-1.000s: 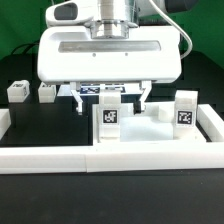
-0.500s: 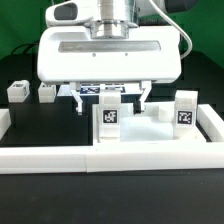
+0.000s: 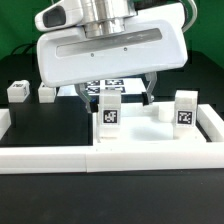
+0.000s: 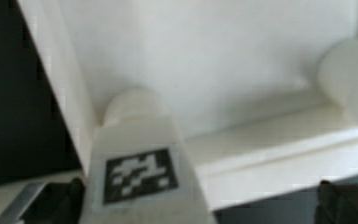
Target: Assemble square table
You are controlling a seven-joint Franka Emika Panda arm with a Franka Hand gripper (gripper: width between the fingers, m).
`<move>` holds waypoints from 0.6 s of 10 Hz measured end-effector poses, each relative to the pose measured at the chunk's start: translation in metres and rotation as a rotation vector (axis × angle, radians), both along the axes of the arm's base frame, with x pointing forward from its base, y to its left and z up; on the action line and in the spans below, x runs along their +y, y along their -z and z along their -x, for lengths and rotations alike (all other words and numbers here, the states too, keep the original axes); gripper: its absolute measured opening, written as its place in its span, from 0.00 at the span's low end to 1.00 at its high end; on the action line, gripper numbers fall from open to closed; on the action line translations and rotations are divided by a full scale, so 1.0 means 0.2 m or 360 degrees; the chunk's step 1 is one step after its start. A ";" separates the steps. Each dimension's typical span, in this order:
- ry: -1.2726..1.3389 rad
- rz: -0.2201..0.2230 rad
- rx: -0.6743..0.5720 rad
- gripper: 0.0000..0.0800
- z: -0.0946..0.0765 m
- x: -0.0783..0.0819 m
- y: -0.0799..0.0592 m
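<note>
While the gripper [image 4: 194, 200] is held with its jaws apart, a leg [image 3: 108, 116] is seen upright between them; whether either finger touches it cannot be told. The gripper's broad white body is tilted, higher on the exterior view's right, with the arm [image 3: 105, 12] set above it. The leg is stood on the slab [image 3: 150, 150], with a second leg [image 3: 184, 110] toward the exterior view's right. A third leg [image 3: 17, 91] and a fourth leg [image 3: 46, 93] are laid on the black table [image 3: 50, 125], apart from the slab.

No readable text or numbers, only coded black-white tags on leg blocks [image 3: 108, 118] [image 3: 184, 112] and the marker board [image 3: 104, 87].
</note>
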State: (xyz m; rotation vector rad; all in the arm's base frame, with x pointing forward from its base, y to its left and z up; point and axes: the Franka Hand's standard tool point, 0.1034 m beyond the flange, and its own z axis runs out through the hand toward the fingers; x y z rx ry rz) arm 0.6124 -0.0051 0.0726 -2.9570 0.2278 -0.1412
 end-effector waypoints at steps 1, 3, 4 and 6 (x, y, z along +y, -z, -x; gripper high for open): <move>-0.0026 -0.0019 0.0080 0.81 0.00 0.00 0.00; -0.0016 0.0003 0.0032 0.81 -0.03 -0.01 0.00; -0.0016 0.0003 0.0032 0.78 -0.03 -0.01 0.00; 0.0028 -0.0003 0.0039 0.55 -0.03 -0.01 0.00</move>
